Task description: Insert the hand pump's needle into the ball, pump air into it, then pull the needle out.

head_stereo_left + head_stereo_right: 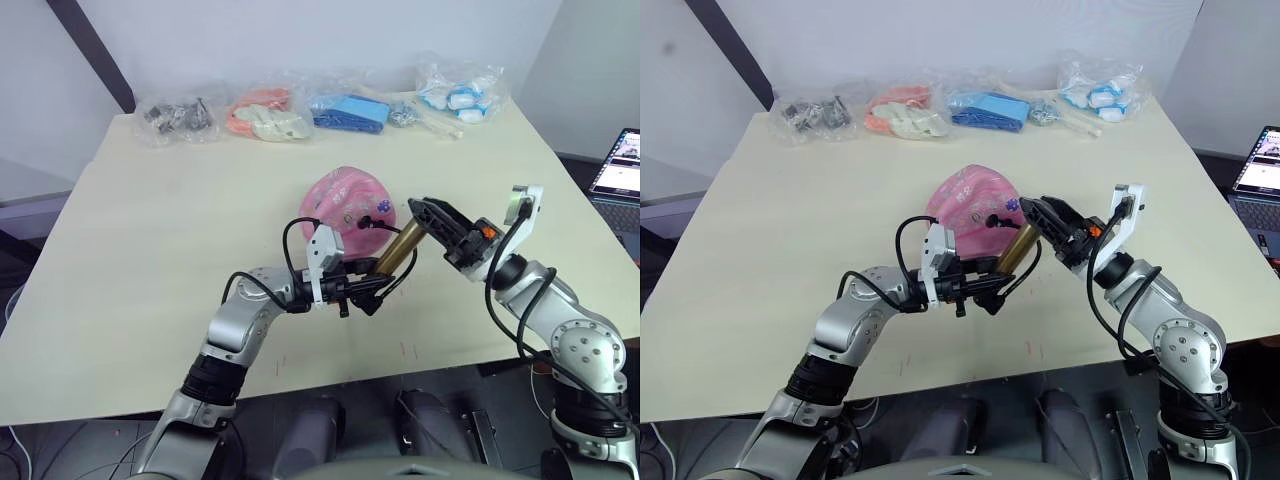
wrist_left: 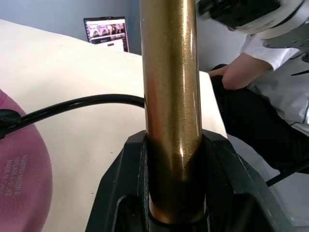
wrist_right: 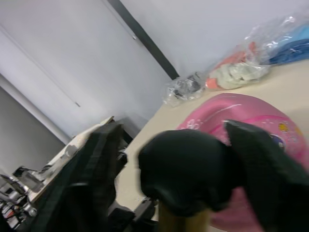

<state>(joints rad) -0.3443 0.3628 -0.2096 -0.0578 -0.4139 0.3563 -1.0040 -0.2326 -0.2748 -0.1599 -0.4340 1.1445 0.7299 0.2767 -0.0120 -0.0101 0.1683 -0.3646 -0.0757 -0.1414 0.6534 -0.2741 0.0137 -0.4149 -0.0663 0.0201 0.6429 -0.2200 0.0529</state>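
So the hand pump point(image 1: 401, 247) is held up off the counter point(image 1: 150, 250) between the two arms, just on the near side of the ball point(image 1: 348, 205), and its long axis is what matters here: the bronze barrel slants from low and left up to high and right. The left hand point(image 1: 362, 290) is clamped around the lower end of the barrel; in the left wrist view you can see the black fingers point(image 2: 130, 183) hugging the gold tube on both sides. The right hand point(image 1: 428, 215) is closing over the black handle at the top end, so it sits right on the line of the pump stroke. Looks to me like a hand-over, with the right arm about to take the pump by its handle while the left lets go. The thin black hose point(image 1: 390, 228) loops from the pump over to the near-right face of the pink ball, and its tip fitting sits against the rubber; I can't make out the needle itself, so it's probably in. The ball looks pretty dented and soft, sitting mid-counter, with bags of stuff point(image 1: 262, 113) along the far edge.
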